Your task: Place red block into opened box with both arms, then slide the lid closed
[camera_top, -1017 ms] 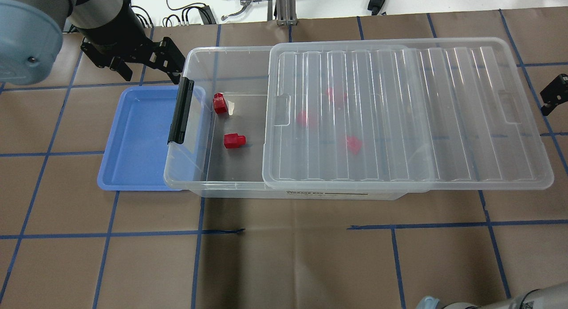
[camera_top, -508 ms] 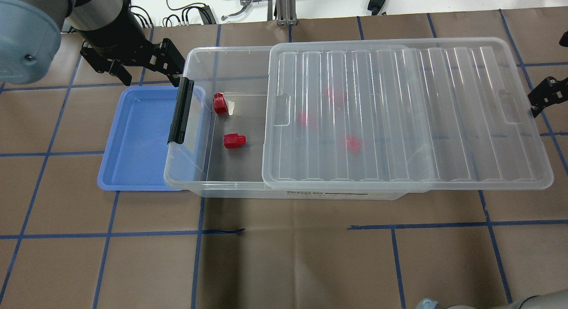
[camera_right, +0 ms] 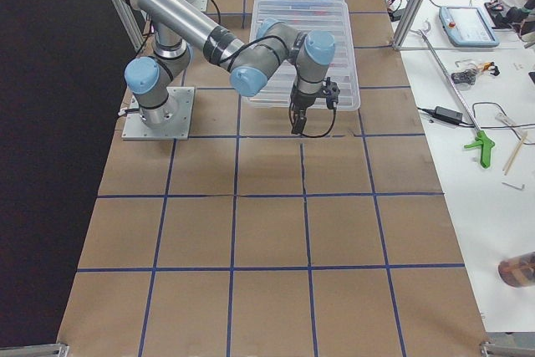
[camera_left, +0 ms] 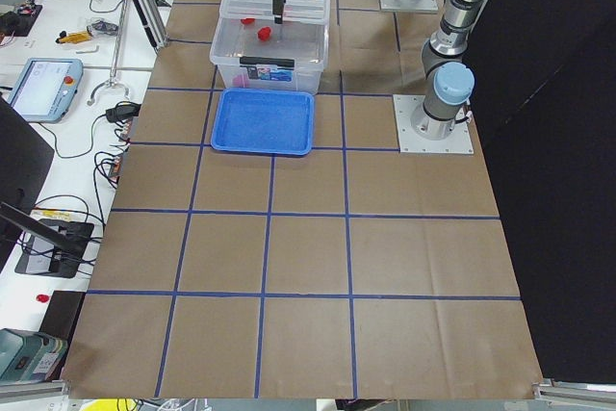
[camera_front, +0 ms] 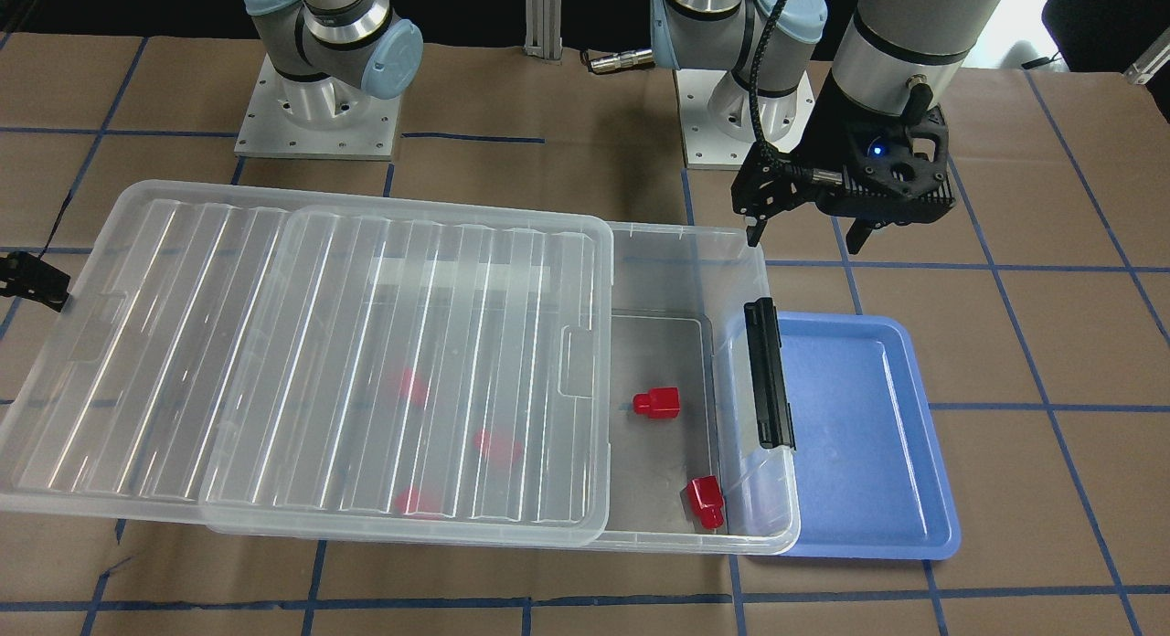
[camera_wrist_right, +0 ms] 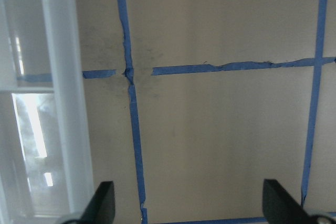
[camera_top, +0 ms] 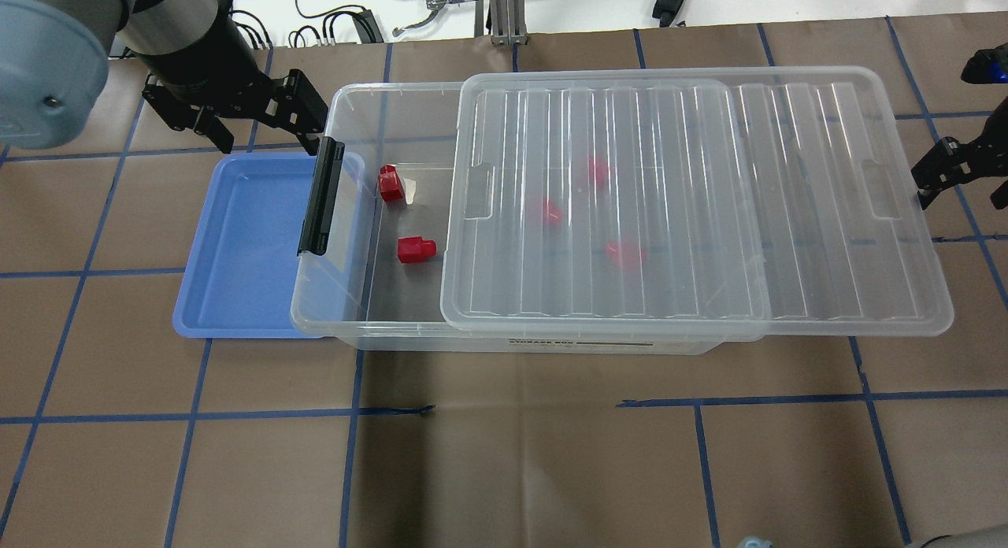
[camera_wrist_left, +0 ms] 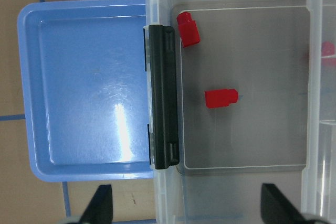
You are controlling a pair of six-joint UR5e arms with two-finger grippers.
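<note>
1. Since every red block that shows already lies inside the box (camera_top: 409,337), the placing step looks done. What I judge is left is sliding the lid, and that is partly done.
2. Nearest in the uncovered left part of the box, one red block (camera_top: 415,249) lies on the floor with its narrow stub pointing right. It is glossy, and apart from the walls.
3. Farther back, a second red block (camera_top: 390,184) sits close to the latch end with its stub toward the far wall.
4. Three more blocks show only as blurred pink patches through the lid (camera_top: 685,217), spread over the middle of the box floor.
5. Ribbed and translucent, the lid lies flat on the rim and covers the box's right and middle parts. It overhangs the right end, so the left strip beside the black latch bar (camera_top: 321,195) is open. By my reading it needs a further push leftward.
6. On the left, a blue tray (camera_top: 236,249) lies with its right edge tucked under the box's latch end.
7. At the lid's right short end, the right gripper (camera_wrist_right: 190,205) has its fingers spread wide with nothing between them. One finger is just beside the lid's rim, but I cannot tell whether it touches.
8. Farthest back, the left gripper (camera_front: 803,243) hangs above the box's far left corner, fingers wide apart and holding nothing.
</note>
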